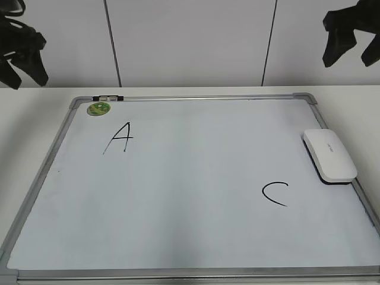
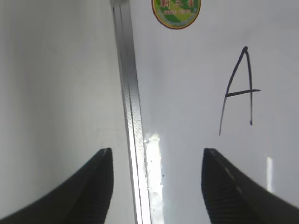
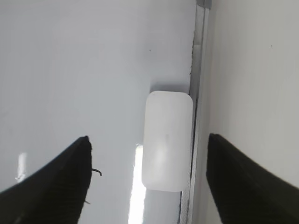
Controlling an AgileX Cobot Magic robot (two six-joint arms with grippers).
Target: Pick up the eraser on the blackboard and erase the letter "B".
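Lying at blackboard [image 1: 178, 231] edge, eraser [image 1: 330, 155], near "C" [image 1: 275, 193]

eraser [image 1: 330, 154] lettering too small to read, blackboard [image 1: 41, 172] near corners cropped — sticker [image 2: 176, 12] top cut off

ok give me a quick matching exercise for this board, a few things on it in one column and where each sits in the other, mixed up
Things:
1. eraser
2. green sticker
3. letter A
4. letter C

Places:
a. top left corner of the board, just inside the frame
b. on the board at its right edge, by the frame
c. lower right area of the board, left of and below the eraser
d. upper left area of the board, below and right of the sticker

Pairs: 1-b, 2-a, 3-d, 4-c
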